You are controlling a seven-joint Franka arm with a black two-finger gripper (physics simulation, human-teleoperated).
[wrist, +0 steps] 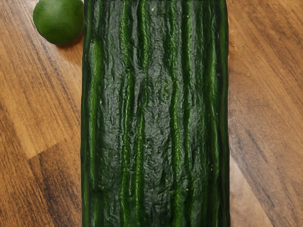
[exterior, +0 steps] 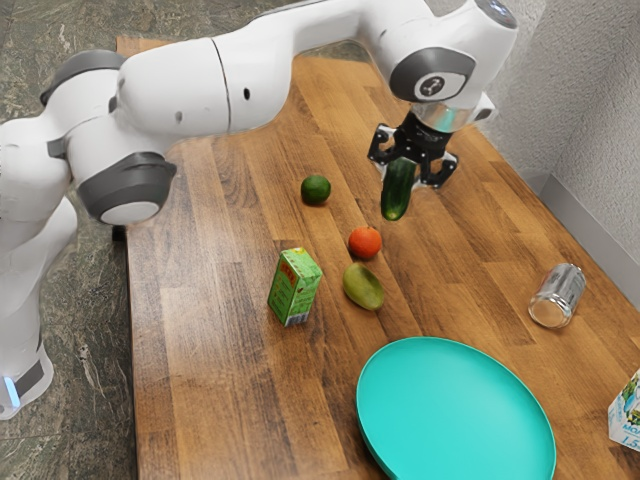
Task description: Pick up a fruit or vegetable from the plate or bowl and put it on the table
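- Gripper (exterior: 405,172) closed on cucumber (exterior: 397,190), fingers either side; cucumber aloft over wooden table (exterior: 215,380), well apart from turquoise plate (exterior: 455,410).
- Handling, my guess: firm, moderately heavy, skin slick; may pivot if pinched off-centre. Best hold: across the middle, square to its length.
- Nearby: lime (exterior: 316,190), orange-red fruit (exterior: 365,242), green mango (exterior: 363,287), juice box (exterior: 295,287).
- Round fruit could roll if nudged; lower clear of them.
- Metal can (exterior: 557,296) lies farther off, little hindrance.
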